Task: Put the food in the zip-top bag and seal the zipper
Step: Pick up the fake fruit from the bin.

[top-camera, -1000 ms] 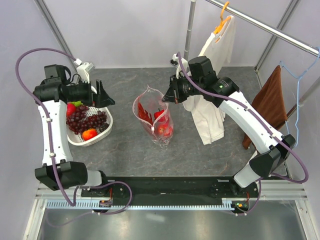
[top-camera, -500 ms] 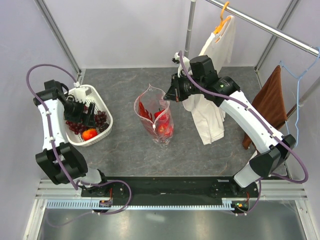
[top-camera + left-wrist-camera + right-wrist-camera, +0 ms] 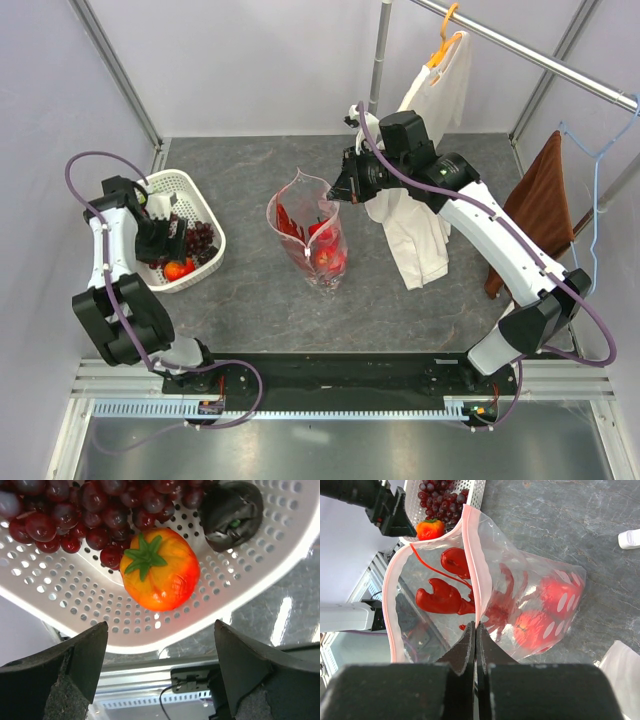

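Bench (image 3: 250,300): grey; carries everything I list.
Bag (image 3: 318,262): clear, dotted, standing mouth-up at mid-bench. I see a red lobster (image 3: 442,597) and an apple (image 3: 555,595) inside.
Basket (image 3: 222,243): white, perforated, at the bench's left, well apart from the bag.
Right gripper (image 3: 475,630): clamped on the bag's pink zipper (image 3: 470,555).
Left gripper (image 3: 157,630): my view shows fingers spread wide, hanging over the basket above the tomato (image 3: 160,570).
Grapes (image 3: 90,510): dark bunch in the basket, touching the tomato.
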Available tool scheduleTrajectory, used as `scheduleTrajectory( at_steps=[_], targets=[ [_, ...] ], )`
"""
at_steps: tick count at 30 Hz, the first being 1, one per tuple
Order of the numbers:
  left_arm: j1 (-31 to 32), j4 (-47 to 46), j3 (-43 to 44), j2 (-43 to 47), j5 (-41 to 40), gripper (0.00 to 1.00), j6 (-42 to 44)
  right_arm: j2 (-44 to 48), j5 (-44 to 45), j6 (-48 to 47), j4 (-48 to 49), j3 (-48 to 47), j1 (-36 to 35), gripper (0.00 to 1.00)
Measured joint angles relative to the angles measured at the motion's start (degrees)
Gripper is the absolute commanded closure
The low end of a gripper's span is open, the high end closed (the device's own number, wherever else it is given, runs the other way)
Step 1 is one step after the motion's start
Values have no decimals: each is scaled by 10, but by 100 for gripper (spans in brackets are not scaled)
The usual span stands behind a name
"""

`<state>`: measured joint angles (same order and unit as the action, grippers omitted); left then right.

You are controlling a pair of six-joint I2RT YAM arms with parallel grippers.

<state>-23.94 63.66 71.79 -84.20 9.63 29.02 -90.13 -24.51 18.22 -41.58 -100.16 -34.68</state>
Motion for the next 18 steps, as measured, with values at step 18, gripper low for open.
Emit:
scheduleTrajectory(
  at_steps=[18],
  targets=[
    [-1,-95,-73,-95,-15,14,-82,-7,7,3,5,0,0,100]
  ],
)
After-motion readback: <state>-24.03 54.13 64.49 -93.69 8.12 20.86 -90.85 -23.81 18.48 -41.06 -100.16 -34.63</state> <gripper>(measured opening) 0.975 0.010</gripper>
